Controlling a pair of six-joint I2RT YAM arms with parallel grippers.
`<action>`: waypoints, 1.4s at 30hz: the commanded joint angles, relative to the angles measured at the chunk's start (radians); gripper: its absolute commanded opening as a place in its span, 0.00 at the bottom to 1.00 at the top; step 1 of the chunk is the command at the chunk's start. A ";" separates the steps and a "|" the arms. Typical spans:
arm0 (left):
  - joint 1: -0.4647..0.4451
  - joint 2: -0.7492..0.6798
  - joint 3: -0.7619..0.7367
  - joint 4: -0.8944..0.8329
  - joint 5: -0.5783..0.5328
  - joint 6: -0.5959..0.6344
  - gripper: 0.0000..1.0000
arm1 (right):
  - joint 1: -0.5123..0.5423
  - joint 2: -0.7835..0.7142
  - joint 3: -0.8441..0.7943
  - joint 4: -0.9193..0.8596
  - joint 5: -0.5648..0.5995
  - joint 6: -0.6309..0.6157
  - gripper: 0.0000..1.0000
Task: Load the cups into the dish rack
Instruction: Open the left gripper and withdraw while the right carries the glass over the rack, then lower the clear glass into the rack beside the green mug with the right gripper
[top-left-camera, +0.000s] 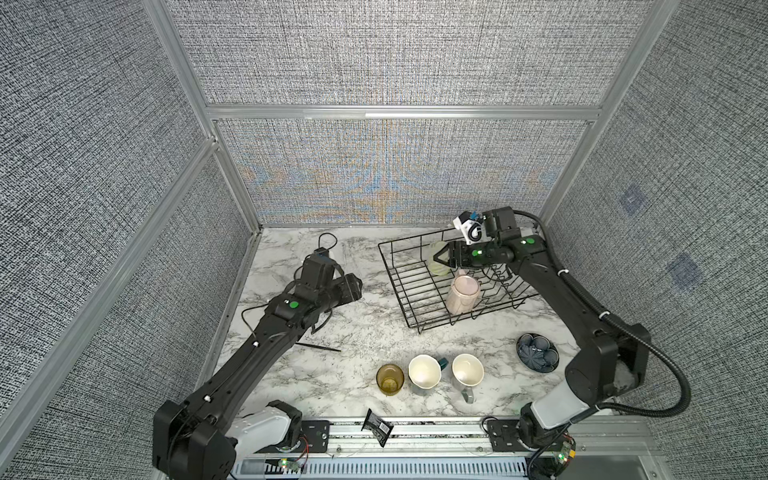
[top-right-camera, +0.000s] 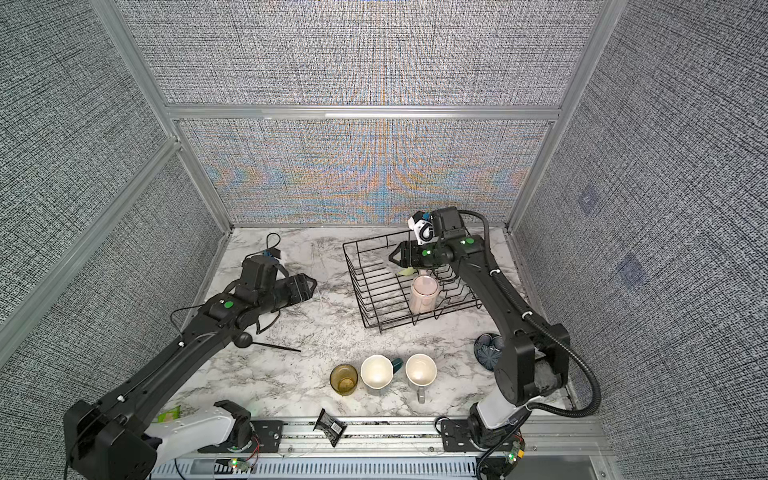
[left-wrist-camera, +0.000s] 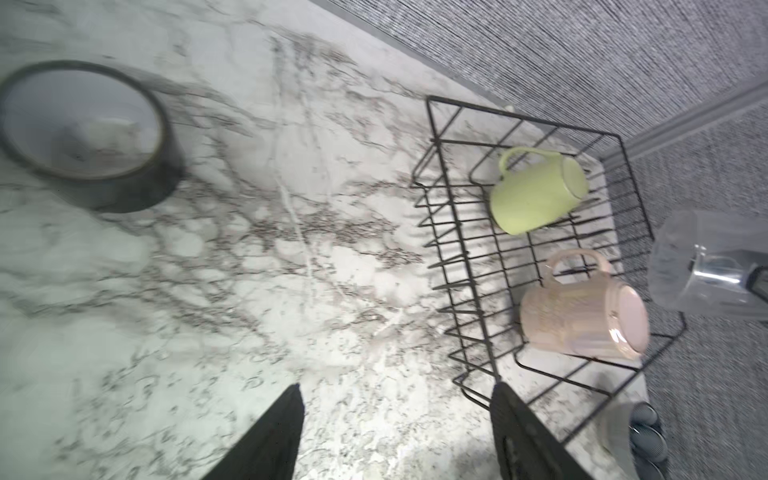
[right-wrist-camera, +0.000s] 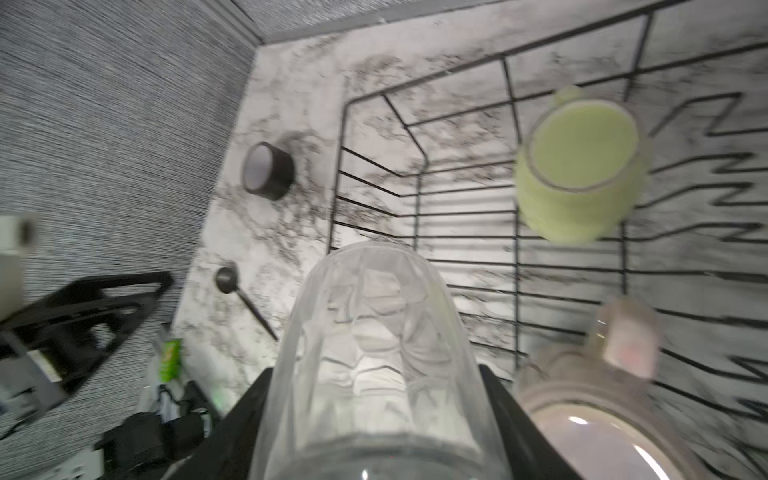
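My right jaws clamp the clear glass (right-wrist-camera: 374, 353) over the dish rack (top-left-camera: 409, 286); lower gently, clear of the pink mug (top-left-camera: 462, 295). Left jaws open, empty.

Left arm stretched out high, left gripper (left-wrist-camera: 397, 390) jaws apart, empty, right arm reaching far, right gripper (top-left-camera: 440, 257) jaws clamped on small clear glass (right-wrist-camera: 374, 332)

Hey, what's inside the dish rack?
A light green mug and a pink mug, both upside down. The right claw holds a clear glass over the dish rack, partly hiding the green mug in both top views.
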 joint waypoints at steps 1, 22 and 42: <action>0.001 -0.058 -0.045 -0.053 -0.174 -0.031 0.72 | 0.003 0.062 0.075 -0.200 0.203 -0.103 0.65; 0.003 -0.176 -0.128 -0.053 -0.215 -0.018 0.99 | 0.046 0.500 0.552 -0.544 0.505 -0.203 0.66; 0.003 -0.145 -0.119 -0.033 -0.163 0.014 0.98 | 0.027 0.626 0.613 -0.529 0.463 -0.204 0.75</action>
